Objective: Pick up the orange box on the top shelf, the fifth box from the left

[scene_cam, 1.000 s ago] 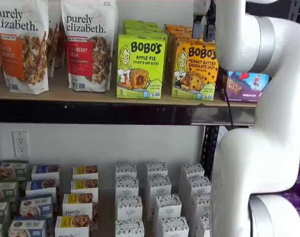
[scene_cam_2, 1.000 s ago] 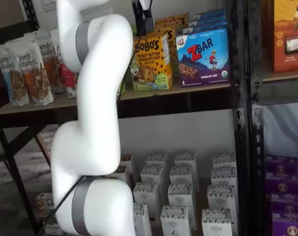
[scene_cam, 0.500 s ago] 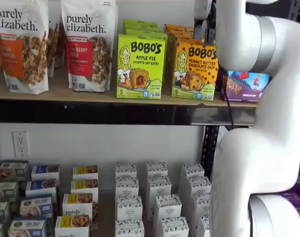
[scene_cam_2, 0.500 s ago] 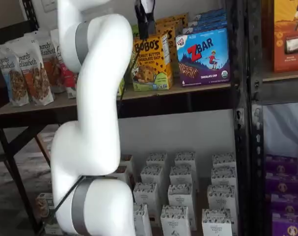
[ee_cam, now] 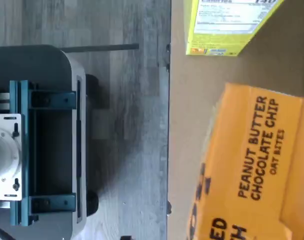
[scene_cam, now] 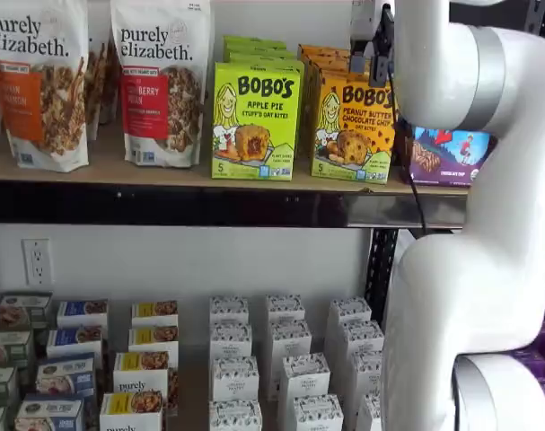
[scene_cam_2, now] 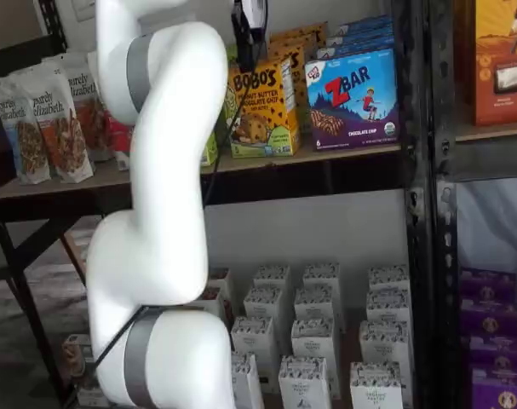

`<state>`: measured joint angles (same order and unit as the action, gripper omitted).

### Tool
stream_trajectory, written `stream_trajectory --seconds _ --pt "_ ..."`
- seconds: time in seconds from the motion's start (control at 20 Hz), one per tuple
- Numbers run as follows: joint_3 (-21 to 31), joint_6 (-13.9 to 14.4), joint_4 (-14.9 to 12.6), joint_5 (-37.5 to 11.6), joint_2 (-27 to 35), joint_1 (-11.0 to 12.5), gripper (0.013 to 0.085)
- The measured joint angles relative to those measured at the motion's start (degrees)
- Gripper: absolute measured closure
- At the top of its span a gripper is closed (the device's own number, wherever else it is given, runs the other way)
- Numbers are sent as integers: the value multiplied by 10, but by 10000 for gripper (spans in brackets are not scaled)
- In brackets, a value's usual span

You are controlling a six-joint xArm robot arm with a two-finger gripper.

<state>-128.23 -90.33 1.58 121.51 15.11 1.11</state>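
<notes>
The orange box [scene_cam: 353, 117] stands upright at the front of the top shelf [scene_cam: 209, 206], between a lime-green box and a blue-purple one, and shows in both shelf views [scene_cam_2: 262, 111]. My gripper [scene_cam: 371, 43] hangs at the box's upper edge, just in front of its top right corner. Its black fingers [scene_cam_2: 249, 38] stand apart and hold nothing. The wrist view looks down on the orange box [ee_cam: 257, 160], which reads "PEANUT BUTTER CHOCOLATE CHIP", on the tan shelf board [ee_cam: 192, 125].
A lime-green Bobo's box [scene_cam: 254, 121] and granola bags [scene_cam: 39, 81] stand to the left. A ZBar box [scene_cam_2: 352, 98] stands to the right. Small white cartons [scene_cam: 281, 359] fill the lower level. My white arm [scene_cam: 487, 224] covers the right side. A black upright [scene_cam_2: 420, 170] stands right.
The gripper has come down slightly toward the orange box's top. The box has not moved and the fingers stay apart.
</notes>
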Motion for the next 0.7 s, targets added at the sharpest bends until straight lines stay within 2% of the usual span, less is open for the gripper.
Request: stream_trajectory --seconds 0.25,0.5,0.7 --pt "30 3 10 -13 -18 1 130" --pt "48 4 63 -27 -33 20 130" --pt "88 2 71 -59 -58 22 130"
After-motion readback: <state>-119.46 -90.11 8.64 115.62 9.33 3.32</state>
